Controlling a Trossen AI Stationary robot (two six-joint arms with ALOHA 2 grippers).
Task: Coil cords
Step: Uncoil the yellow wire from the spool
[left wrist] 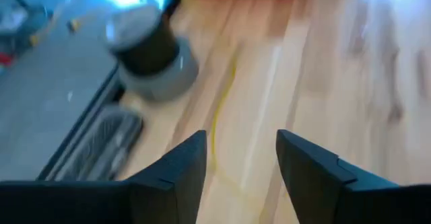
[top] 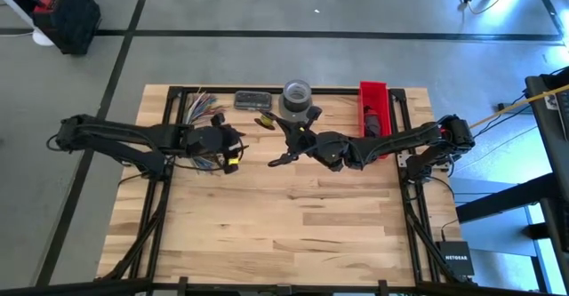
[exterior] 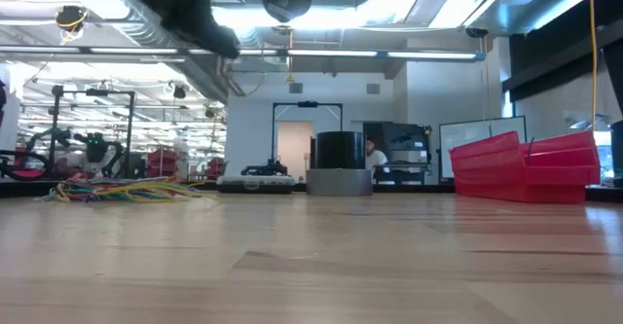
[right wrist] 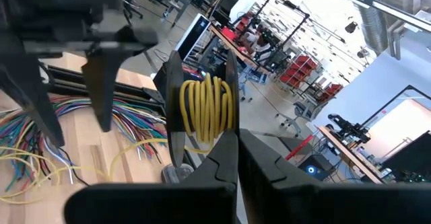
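A yellow cord coil (right wrist: 207, 113) is seen clamped upright between the fingers of the right gripper (right wrist: 232, 143), its loops running lengthwise along the fingers; a loose yellow tail trails down toward the wooden table (top: 293, 234). In the high view the right gripper (top: 277, 160) is held above the middle of the table, well off the surface. The remaining cords (top: 201, 107) (red, green, white and other colours) are spread at the far left of the table, their strands fanning roughly from far to near; in the low view they lie as a flat heap (exterior: 127, 190). The left gripper (top: 233, 154) is placed just beside that heap, its fingers (left wrist: 176, 173) parted and holding nothing. A grey tape roll (top: 297, 93) and a red bin (top: 374, 100) are set along the far edge.
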